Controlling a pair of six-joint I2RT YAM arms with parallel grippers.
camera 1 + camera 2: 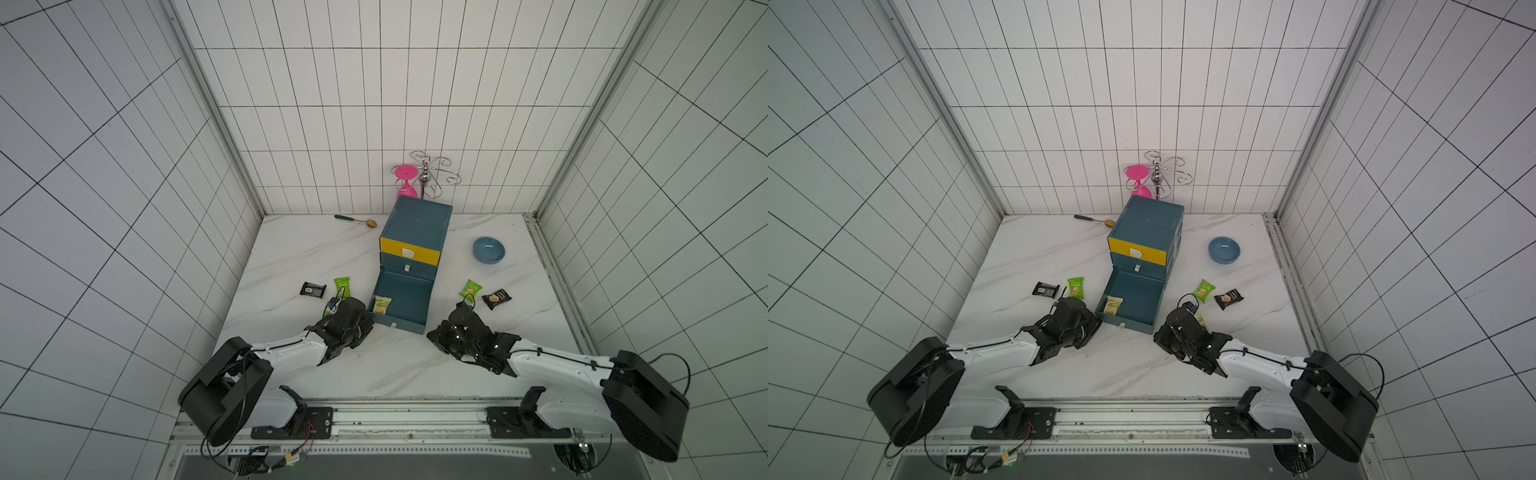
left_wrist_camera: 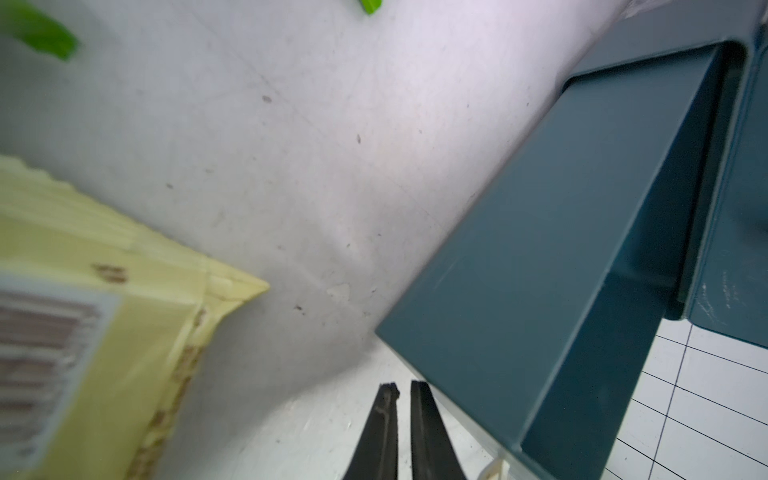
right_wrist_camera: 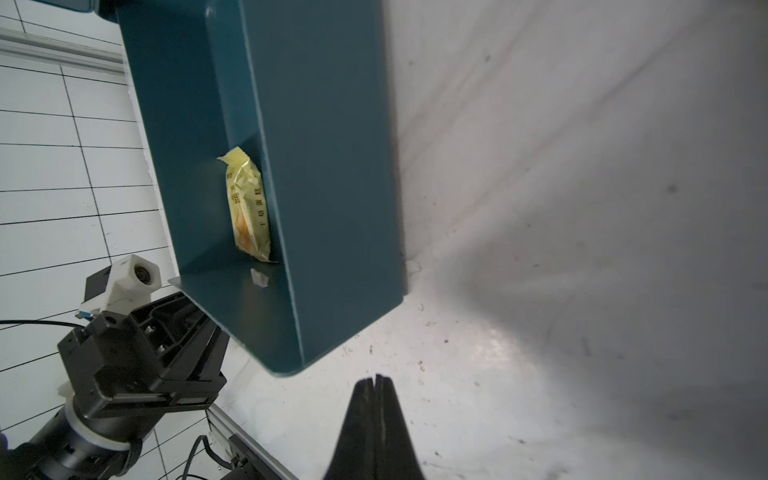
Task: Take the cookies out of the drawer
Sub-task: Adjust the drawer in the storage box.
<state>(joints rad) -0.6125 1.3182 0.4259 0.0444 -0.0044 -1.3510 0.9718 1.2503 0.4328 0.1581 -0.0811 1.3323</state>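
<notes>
The left gripper (image 2: 404, 388) is found all but closed, with a thin slit between its fingers and nothing held. It is positioned low over the table (image 1: 291, 257), just outside the left wall of the open drawer (image 1: 409, 297). The right gripper (image 3: 376, 380) is found fully closed and empty, set low near the drawer's right front corner. One yellow cookie (image 1: 382, 306) is seen inside the drawer, against the left wall near the front. The other cookies are laid on the table. A black cookie (image 1: 312, 289) and a green cookie (image 1: 342, 286) are noted left of the drawer. A second green cookie (image 1: 472, 289) and a second black cookie (image 1: 496, 298) are noted to its right. A second yellow cookie (image 1: 1200, 320) is partly seen in a top view beside the right gripper. A blurred yellow packet (image 2: 104, 311) is recorded close under the left wrist camera. The upper drawers of the cabinet (image 1: 415, 224) are shut.
</notes>
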